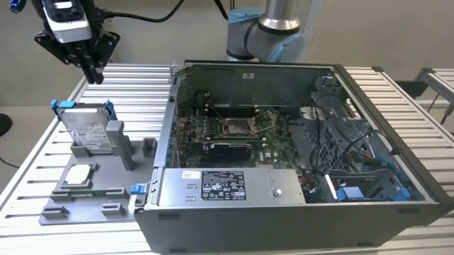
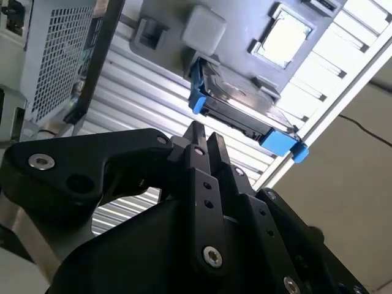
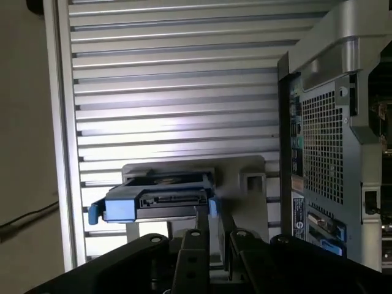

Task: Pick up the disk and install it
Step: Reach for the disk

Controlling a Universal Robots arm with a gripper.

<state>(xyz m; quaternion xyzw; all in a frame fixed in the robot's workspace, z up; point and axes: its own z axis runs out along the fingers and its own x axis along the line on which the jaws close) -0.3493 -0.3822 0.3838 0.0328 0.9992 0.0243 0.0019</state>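
We saw the disk edge-on, its connector side facing us, clasped in its blue bracket and standing in a grey holder on the ribbed aluminium worktop. The gripper hung over it, black jaws pointing toward the disk. Beside the holder stood the computer case, showing its perforated grille. A black cable lay on the floor past the worktop's edge.

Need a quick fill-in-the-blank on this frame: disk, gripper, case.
1. The bracket framing the disk is coloured ___.
2. The gripper hangs ___ the disk, not touching it.
3. The disk stands on the exterior view's ___ of the computer case.
Missing words: blue; above; left.
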